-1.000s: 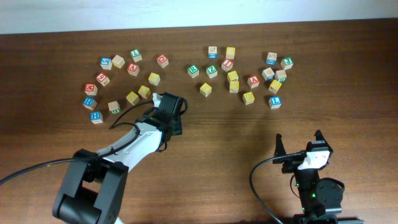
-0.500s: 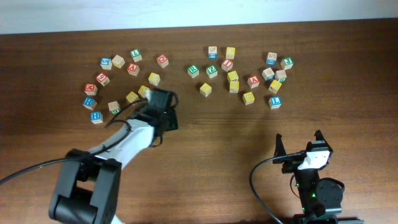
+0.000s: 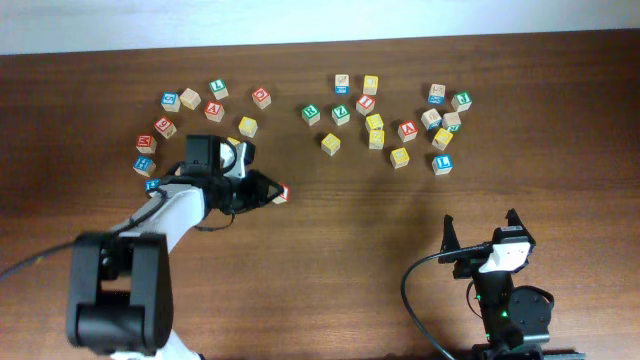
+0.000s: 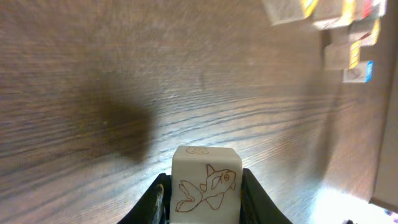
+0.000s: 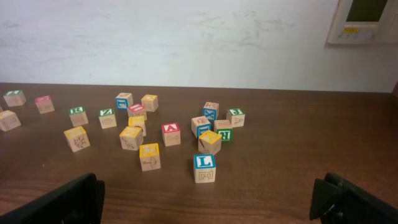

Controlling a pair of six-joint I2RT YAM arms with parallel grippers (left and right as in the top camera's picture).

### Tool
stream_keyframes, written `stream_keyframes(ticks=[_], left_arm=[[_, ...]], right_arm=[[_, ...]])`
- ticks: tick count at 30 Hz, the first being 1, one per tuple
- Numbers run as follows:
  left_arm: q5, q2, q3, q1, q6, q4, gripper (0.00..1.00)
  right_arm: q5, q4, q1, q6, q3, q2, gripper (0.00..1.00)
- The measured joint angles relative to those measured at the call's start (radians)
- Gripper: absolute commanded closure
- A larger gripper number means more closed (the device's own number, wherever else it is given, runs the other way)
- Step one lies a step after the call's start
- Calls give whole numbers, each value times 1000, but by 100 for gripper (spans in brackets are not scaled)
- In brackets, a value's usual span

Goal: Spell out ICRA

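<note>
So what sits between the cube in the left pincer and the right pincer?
Nothing: the overhead view shows only bare brown table between the red-edged cube and the open right pincer.

- The left gripper [image 3: 277, 192] has turned and risen a little at the spot where it was half a second ago, beside the yellow cubes of the left-hand cluster. Its fingers now reach out over bare table [image 3: 380, 215], clear of that cluster.
- Its jaws, wider a second ago, have closed on a small cube [image 4: 206, 182]. The cube sits clamped between the two fingers, with a fish drawing facing the wrist camera and a red-edged face showing from overhead.
- The arm's wrist has swung back behind the fingers and now covers the place where two cubes lay in plain view. Only the corner of one yellow cube [image 3: 234, 142] shows beside it.
</note>
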Motion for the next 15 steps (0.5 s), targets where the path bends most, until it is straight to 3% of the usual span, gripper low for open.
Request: stream_keyframes(ticks=[4, 5, 6, 15], left_arm=[[85, 84, 0, 2, 12, 34, 73], [98, 91, 1, 2, 14, 39, 58], [102, 93, 1, 2, 17, 41, 56], [75, 107, 29, 1, 18, 37, 54]], right_arm=[[0, 0, 0, 1, 0, 0, 2], [0, 0, 0, 0, 0, 0, 2], [0, 0, 0, 0, 0, 0, 2], [0, 0, 0, 0, 0, 0, 2]])
